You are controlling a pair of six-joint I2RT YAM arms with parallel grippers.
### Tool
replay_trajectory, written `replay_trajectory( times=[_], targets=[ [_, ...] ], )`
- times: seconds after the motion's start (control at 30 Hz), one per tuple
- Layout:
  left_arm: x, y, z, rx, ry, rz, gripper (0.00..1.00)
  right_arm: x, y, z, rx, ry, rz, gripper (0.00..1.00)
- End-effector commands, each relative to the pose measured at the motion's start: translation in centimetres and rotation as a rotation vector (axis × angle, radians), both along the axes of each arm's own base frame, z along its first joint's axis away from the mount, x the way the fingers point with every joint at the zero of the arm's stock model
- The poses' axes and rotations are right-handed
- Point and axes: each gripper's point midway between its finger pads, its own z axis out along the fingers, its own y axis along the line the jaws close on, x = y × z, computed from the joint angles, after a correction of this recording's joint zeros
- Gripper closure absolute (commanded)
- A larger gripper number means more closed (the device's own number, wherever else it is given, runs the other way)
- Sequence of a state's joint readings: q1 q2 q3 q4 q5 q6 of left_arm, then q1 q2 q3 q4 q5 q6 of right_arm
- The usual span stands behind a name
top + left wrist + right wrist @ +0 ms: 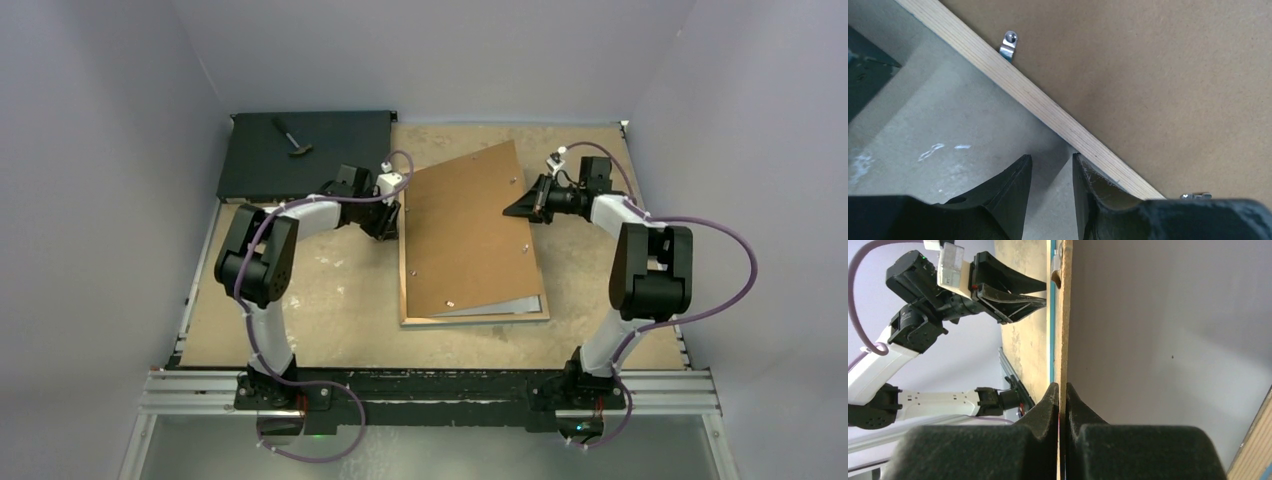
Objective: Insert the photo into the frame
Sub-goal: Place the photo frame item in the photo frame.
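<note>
The frame (470, 320) lies back side up in the middle of the table, its bare wood rail (1038, 100) also in the left wrist view. The brown backing panel (465, 230) lies skewed over it. My right gripper (520, 208) is shut on the panel's right edge (1064, 315), with a thin red sliver beside the edge between the fingers (1050, 400). A pale grey sheet (510, 305) shows under the panel's lower right; I cannot tell whether it is the photo's white back. No printed side shows. My left gripper (385, 228) is open and empty on the table, one fingertip against the frame's left rail (1052, 157).
A flat black box (300, 170) lies at the back left with a small tool (292, 138) on it. Metal clips (1008, 46) stick out along the frame's rail. Grey walls close in the table on three sides.
</note>
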State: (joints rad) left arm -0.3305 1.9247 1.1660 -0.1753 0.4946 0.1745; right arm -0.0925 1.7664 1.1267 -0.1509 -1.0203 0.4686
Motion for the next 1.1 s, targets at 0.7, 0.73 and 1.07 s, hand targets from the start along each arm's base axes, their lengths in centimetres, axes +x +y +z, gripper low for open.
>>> replay_trajectory(
  times=[0.7, 0.73, 1.07],
  targets=[
    [-0.3, -0.1, -1.1, 0.046, 0.027, -0.033, 0.70, -1.0, -0.6, -6.7, -0.409, 0.017, -0.119, 0.26],
    [-0.3, -0.1, -1.0, 0.050, 0.024, -0.036, 0.71, -0.9, -1.0, -6.4, -0.443, 0.014, -0.129, 0.12],
    [-0.3, 0.5, -0.2, 0.053, 0.017, -0.036, 0.74, -2.0, -2.8, -5.2, -0.719, 0.017, -0.147, 0.01]
  ],
)
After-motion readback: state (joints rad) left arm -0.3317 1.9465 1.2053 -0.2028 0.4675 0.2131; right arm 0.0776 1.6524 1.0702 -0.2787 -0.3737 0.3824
